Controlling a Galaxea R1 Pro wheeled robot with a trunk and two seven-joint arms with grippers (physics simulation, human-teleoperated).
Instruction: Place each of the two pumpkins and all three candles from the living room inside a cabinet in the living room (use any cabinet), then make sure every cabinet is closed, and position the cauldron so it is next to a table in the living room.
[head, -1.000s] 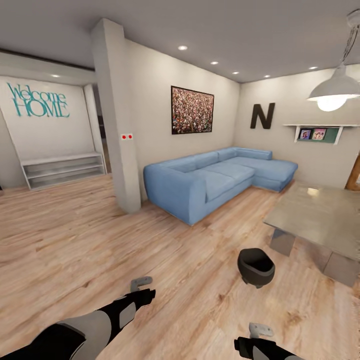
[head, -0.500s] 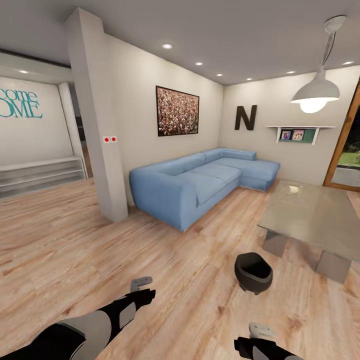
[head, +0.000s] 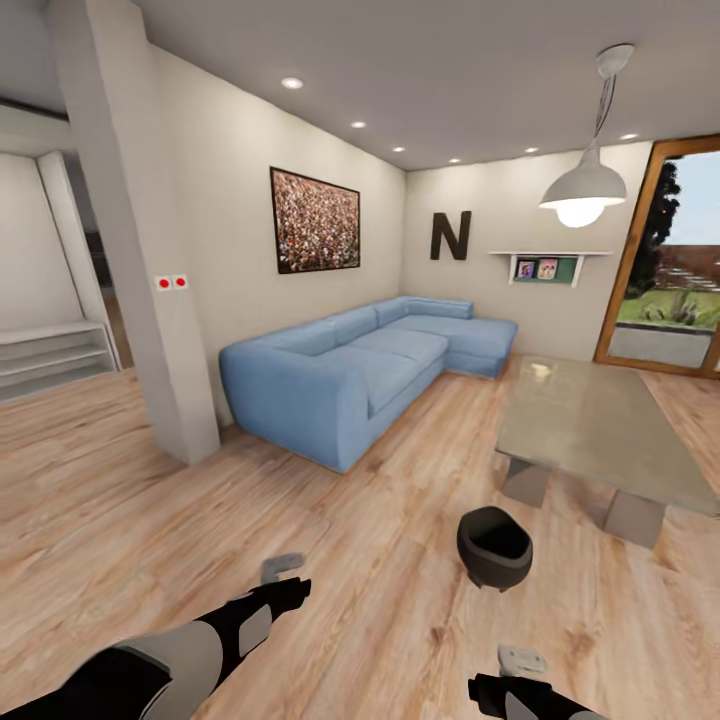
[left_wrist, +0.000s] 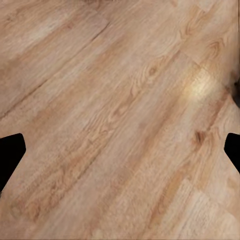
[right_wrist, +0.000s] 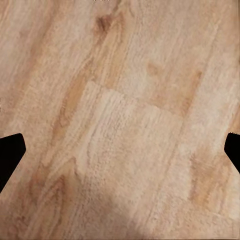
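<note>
A dark letter "N" (head: 450, 236) hangs on the wall (head: 520, 215).

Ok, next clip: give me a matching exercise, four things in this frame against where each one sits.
Things:
1. cauldron
2. sofa
3. letter N
4. pendant lamp

Places:
A. hanging from the ceiling above the coffee table
B. on the far wall
C. on the floor by the near end of the coffee table
D. in the corner, along the wall with the picture

Pairs: 1-C, 2-D, 3-B, 4-A
</note>
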